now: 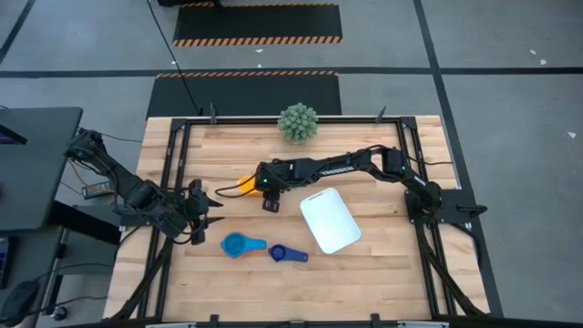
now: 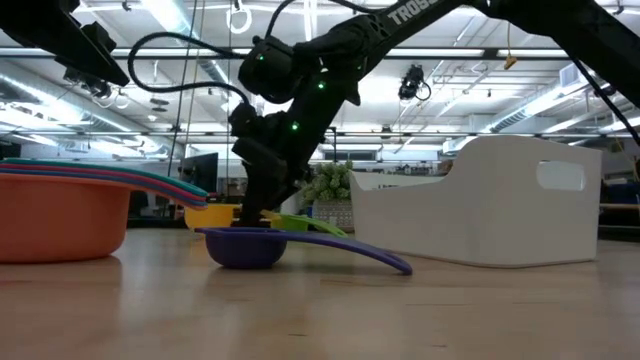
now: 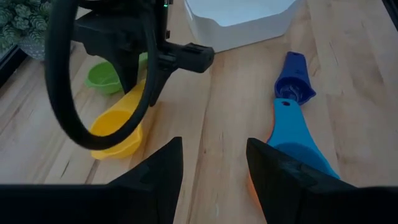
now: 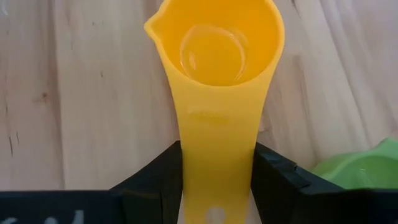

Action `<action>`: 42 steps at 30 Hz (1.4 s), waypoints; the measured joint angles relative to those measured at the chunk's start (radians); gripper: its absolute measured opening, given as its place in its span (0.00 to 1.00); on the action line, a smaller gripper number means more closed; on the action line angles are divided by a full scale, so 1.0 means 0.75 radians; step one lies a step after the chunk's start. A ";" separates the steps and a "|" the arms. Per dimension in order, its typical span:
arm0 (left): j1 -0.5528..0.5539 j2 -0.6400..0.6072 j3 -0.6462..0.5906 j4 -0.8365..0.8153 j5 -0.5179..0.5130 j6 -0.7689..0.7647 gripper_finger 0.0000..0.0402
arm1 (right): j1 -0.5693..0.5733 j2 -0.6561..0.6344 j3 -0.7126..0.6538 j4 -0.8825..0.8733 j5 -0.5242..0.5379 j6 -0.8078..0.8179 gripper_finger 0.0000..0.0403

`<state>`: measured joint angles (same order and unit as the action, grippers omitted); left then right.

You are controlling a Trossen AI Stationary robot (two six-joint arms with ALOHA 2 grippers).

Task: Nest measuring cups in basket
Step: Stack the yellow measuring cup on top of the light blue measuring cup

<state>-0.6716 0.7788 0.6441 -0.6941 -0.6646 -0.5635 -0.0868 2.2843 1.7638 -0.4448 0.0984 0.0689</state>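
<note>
My right gripper [image 1: 261, 185] reaches across the table's middle and is shut on the yellow measuring cup [image 4: 217, 56]. A green cup [image 3: 102, 76] sits on the table just beyond it. The light blue cup [image 1: 239, 243] tops a nested stack with an orange cup [image 2: 60, 215] at its bottom. The dark blue cup [image 1: 287, 254] lies beside that stack, open side up. The white basket [image 1: 330, 219] stands to the right. My left gripper [image 3: 214, 168] waits open near the table's left edge, pointing at the cups. My right gripper pinches the yellow cup's flat handle [image 4: 217, 155] between its two fingers, one finger on each long edge, near the free end with the hole. The fingers [image 3: 149, 81] come from above. The handle slants down to the bowl [image 3: 115, 130], which sits low at the table.
A green spiky ball plant [image 1: 298, 121] stands at the far edge, behind the right arm. Black frame rails [image 1: 173, 164] run along the table's left and right sides. Bare wood lies along the near edge in front of the blue cups.
</note>
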 joint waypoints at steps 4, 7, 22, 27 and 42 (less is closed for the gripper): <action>0.000 0.000 0.000 -0.002 0.000 -0.001 0.45 | 0.011 -0.019 0.000 -0.007 0.009 -0.002 0.41; -0.001 0.000 0.000 -0.006 0.000 -0.002 0.45 | 0.025 -0.051 -0.001 -0.030 0.009 -0.003 0.41; 0.000 0.000 0.001 -0.022 0.010 -0.032 0.45 | 0.127 -0.157 -0.001 -0.061 0.023 -0.017 0.41; 0.000 0.000 0.001 -0.026 0.013 -0.038 0.45 | 0.170 -0.166 -0.001 -0.064 0.021 -0.012 0.41; 0.000 0.000 0.001 -0.019 0.040 -0.078 0.45 | 0.373 -0.165 -0.001 0.108 0.008 0.033 0.41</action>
<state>-0.6716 0.7790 0.6445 -0.7080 -0.6346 -0.6218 0.1931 2.1605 1.7634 -0.3640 0.1046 0.0938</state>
